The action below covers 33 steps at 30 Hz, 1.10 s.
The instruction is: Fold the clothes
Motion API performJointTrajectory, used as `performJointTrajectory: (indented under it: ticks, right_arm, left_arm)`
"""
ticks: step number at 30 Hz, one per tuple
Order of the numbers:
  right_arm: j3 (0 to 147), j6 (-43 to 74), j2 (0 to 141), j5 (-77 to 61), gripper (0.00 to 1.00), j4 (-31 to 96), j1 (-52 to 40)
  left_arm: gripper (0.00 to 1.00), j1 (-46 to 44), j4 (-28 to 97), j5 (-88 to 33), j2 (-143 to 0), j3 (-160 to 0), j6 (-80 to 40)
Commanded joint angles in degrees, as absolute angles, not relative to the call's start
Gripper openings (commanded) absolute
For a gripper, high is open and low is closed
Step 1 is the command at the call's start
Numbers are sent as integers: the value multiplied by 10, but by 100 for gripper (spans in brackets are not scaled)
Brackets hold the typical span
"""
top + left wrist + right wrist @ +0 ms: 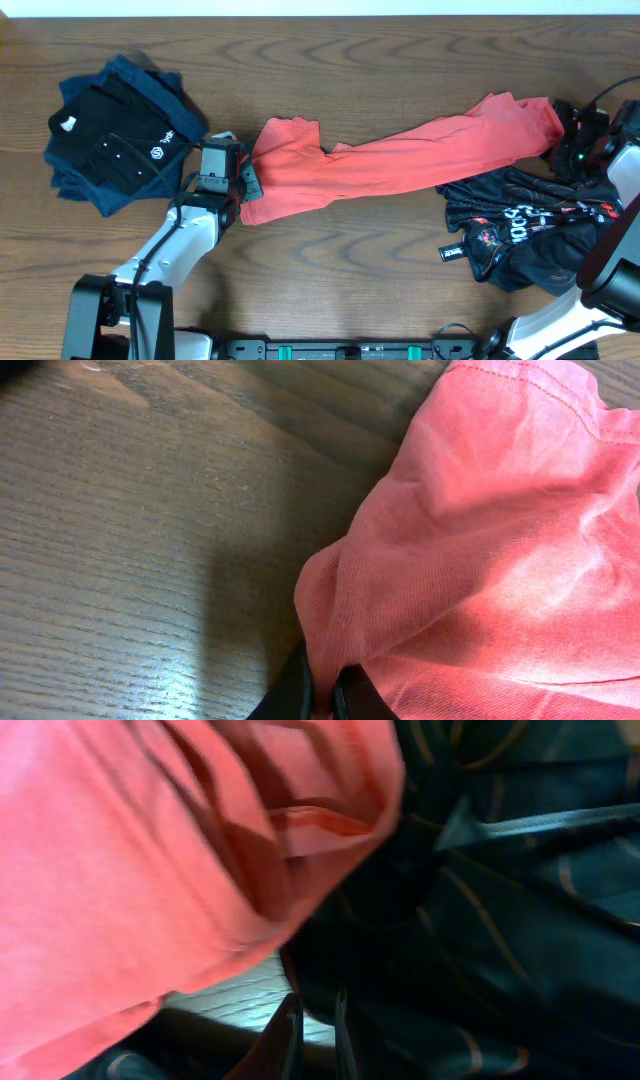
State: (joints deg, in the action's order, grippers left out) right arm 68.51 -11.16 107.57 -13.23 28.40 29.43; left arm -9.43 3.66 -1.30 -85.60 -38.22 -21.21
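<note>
Nearest, right side: a black jersey with red line pattern [530,235] lies crumpled on the wooden table [350,290]. It sits just near-side of the right end of the coral-red T-shirt [390,160].

Near left: the left arm reaches from the near edge toward the middle. The left gripper [245,190] sits at the T-shirt's left end. The left wrist view shows its fingers clamped together on a bunched fold of the coral fabric, at table level.

Middle: the T-shirt is drawn out in a long band across the table. It runs from the left gripper, rising toward the far right. The left portion is wider and lies flat. The right portion narrows into folds. The chest lettering is not visible.

Right, slightly farther: the right gripper [565,140] is at the T-shirt's right end. In the right wrist view its fingertips stand close together with a thin gap. Coral cloth hangs above and to the left of them, with the jersey behind. Whether any cloth is caught between them cannot be told.

Far left: a black shirt [110,135] lies on a navy shirt [135,70], stacked roughly folded, apart from the T-shirt.
</note>
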Motion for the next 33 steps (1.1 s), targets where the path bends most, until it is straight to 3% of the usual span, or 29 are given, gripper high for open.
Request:
performJointTrajectory:
  ticks: [1, 7, 13, 23, 25, 33]
  right_arm:
    - [683, -123, 1079, -109, 11, 278, 300]
    - [683, -124, 1130, -101, 8, 262, 315]
    - [683, -53, 1154, 37, 3, 232, 342]
    - [702, 54, 1149, 212, 10, 253, 445]
    - [717, 69, 1142, 174, 12, 268, 457]
    - [768, -3, 1062, -204, 26, 267, 410]
  left_arm:
    - [6, -94, 39, -11, -852, -380, -218]
    - [6, -94, 39, -11, -852, -380, -218]
    - [6, -94, 39, -11, -852, -380, -218]
    - [6, -94, 39, -11, -852, -380, -218]
    - [6, -94, 39, -11, -852, -380, -218]
    - [7, -94, 39, -16, -852, -380, -218]
